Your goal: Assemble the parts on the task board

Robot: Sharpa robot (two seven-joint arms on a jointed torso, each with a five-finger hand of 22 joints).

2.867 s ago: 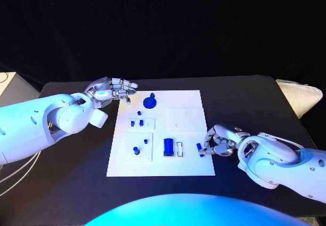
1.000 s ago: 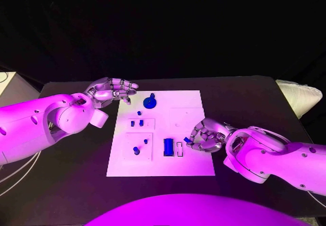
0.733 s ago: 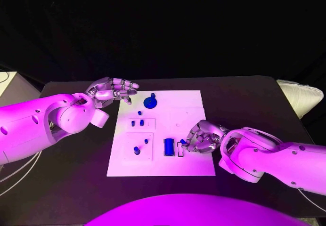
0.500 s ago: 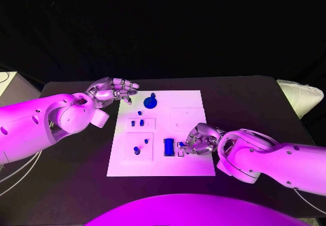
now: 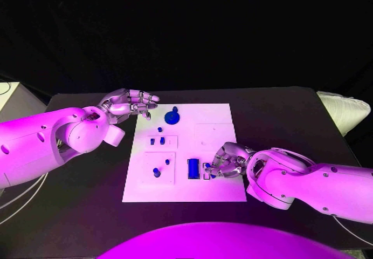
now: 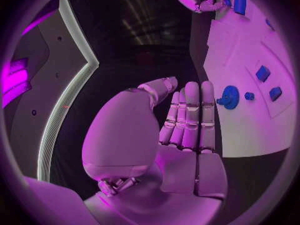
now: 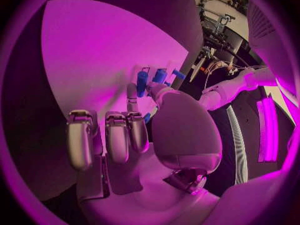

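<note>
Task board [image 5: 214, 116] lay mid-table; all places given rel. to it. Right hand [image 5: 223, 161] hung over its near-right part, fingers curled in, pinching a small blue part [image 5: 207, 168] w/ thumb & fingertip right at the narrow slot beside the tall blue block [image 5: 192, 168]. Left hand [image 5: 128, 103] sat just off the board's far-left corner, fingers apart, loosely curved, holding nothing. Blue gear [image 5: 172, 116] stood near that far-left corner, on the board.
</note>
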